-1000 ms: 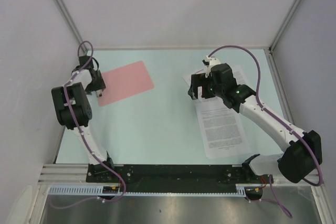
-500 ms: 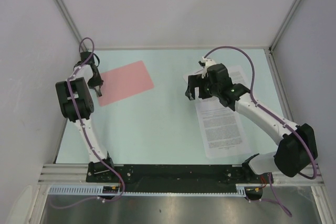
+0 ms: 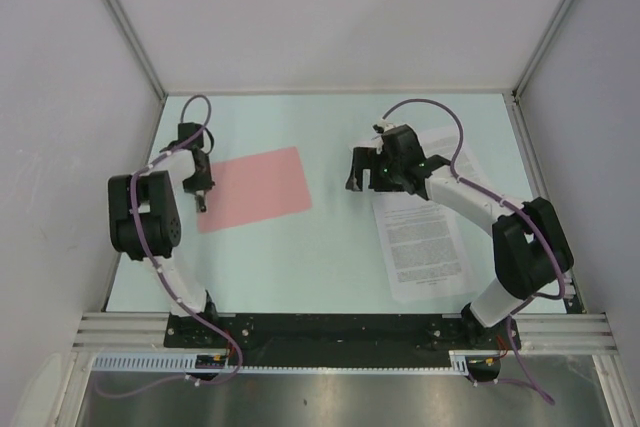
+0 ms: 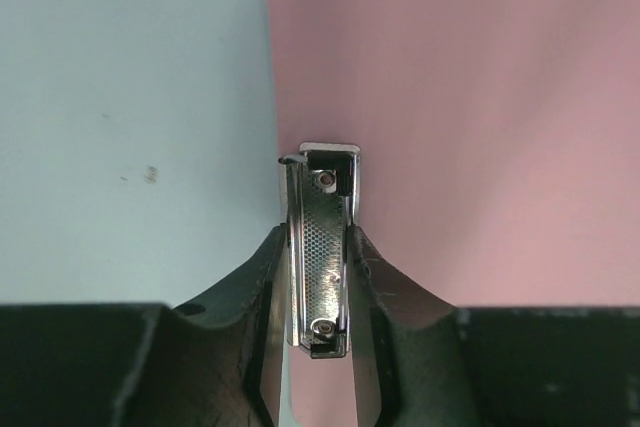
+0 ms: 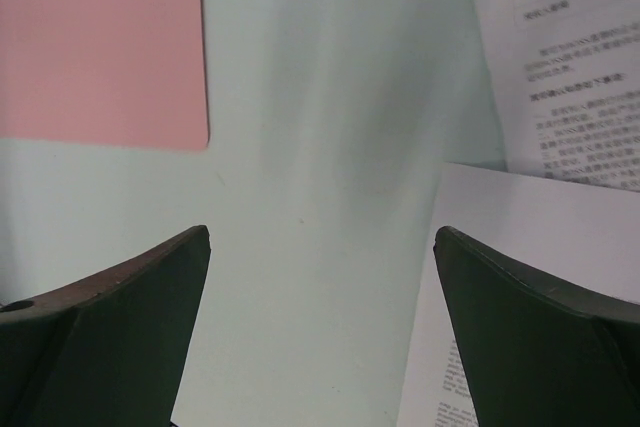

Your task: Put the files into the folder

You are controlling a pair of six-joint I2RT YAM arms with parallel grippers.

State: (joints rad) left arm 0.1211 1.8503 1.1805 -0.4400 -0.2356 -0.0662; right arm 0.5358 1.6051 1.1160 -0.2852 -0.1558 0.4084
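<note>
The pink folder lies flat on the pale table, left of centre, and fills the upper right of the left wrist view. My left gripper is shut on the folder's metal clip at its left short edge. The files, white sheets with black text, lie on the right; in the right wrist view one sheet lies below and another behind. My right gripper is open and empty, above the table at the files' upper left corner. The folder's corner shows in the right wrist view.
Grey walls with metal corner posts close in the table on three sides. The black base rail runs along the near edge. Purple cables loop over both arms.
My left gripper has swung the folder by its clip to the right and squarer to the table. My right gripper has come down and shifted slightly left and to the front, staying open.
</note>
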